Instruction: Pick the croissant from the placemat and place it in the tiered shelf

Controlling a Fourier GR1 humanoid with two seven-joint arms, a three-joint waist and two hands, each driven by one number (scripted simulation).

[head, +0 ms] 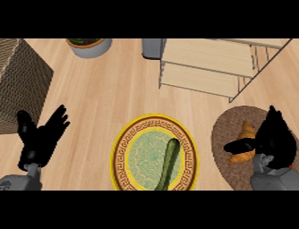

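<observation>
Far left of the plate (124, 157), one woven basket (6, 85) runs out past the view's edge, so only part of it shows. Below it, also left of the plate, the left hand (40, 138) rests released, fingers spread and straight, holding nothing. Up and left of the plate stands one plant pot (89, 46), its top cut off; straight above the plate, one grey canister (152, 48) is likewise cut off. The plate is one, gold-rimmed, its lower rim lost at the bottom edge; one green cucumber (167, 164) lies on it, its lower end cut off too. Up and right of the plate stands one tiered shelf (211, 67), three wooden tiers showing, the top one only in part, its far side out of view. Right of the plate lies one round brown placemat (224, 129) with one croissant (246, 130) on it. The right hand (274, 138) hovers over the croissant unclenched, fingers straight, its thumb crossing and hiding the croissant's middle, while palm and forearm cover the placemat's right side
</observation>
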